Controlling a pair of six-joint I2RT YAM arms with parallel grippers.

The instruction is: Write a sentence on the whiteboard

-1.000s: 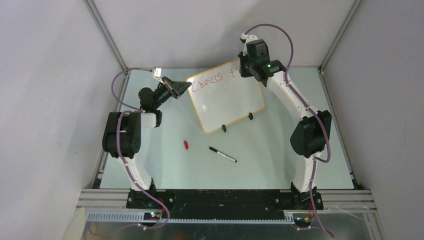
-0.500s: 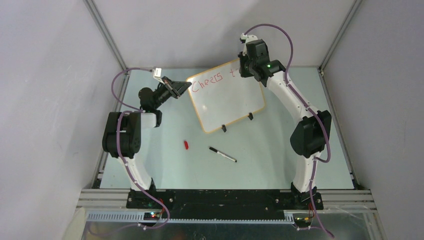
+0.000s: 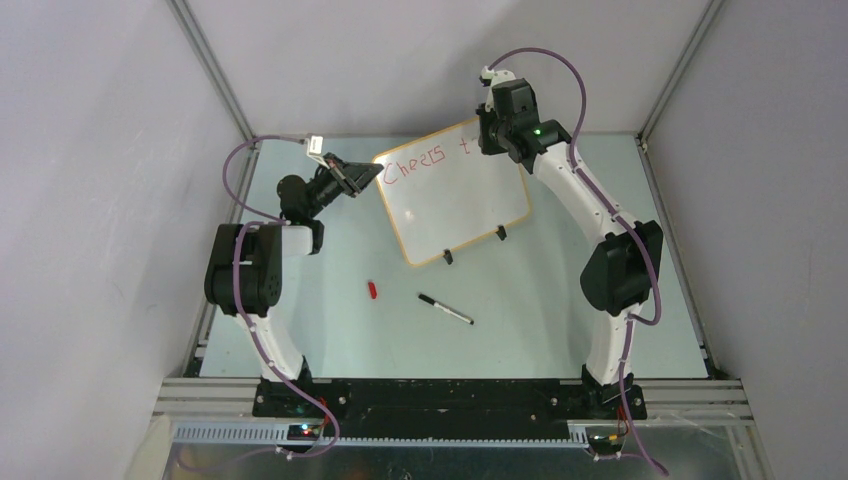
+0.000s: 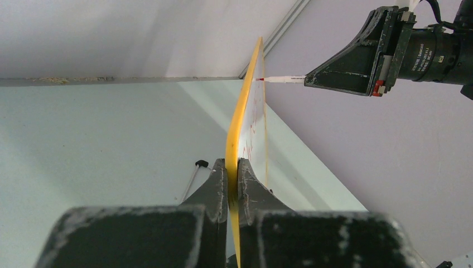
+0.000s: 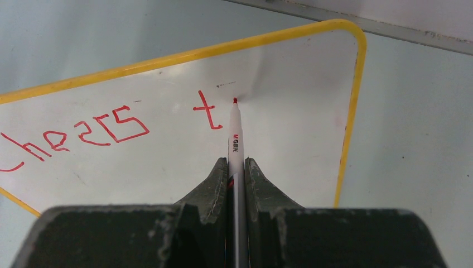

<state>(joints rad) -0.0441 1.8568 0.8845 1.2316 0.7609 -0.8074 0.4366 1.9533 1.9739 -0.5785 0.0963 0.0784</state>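
At the far side of the table (image 3: 560, 300) | left gripper (image 4: 232, 167) clamps whiteboard (image 3: 460, 205) left edge | right gripper (image 5: 235, 163) pinches red marker (image 5: 234, 125), tip just right of sentence (image 5: 103, 129) "Cheers t"

The whiteboard (image 3: 455, 205) has a glossy white face inside a thin yellow-orange rim, with two black feet (image 3: 448, 257) on its near edge. The sentence (image 5: 78, 134) on it is red, in thin hand-drawn strokes. The marker (image 5: 235, 134) is white with a red tip and small black and red print on its barrel. The left gripper (image 4: 232, 164) and right gripper (image 5: 235, 163) are black, scuffed pale grey. On the pale mint table (image 3: 560, 320) lie a red cap (image 3: 372, 290) and a white pen (image 3: 446, 309) with black ends. The arms (image 3: 590, 195) are white with black joints, their cables (image 3: 540, 50) purple.
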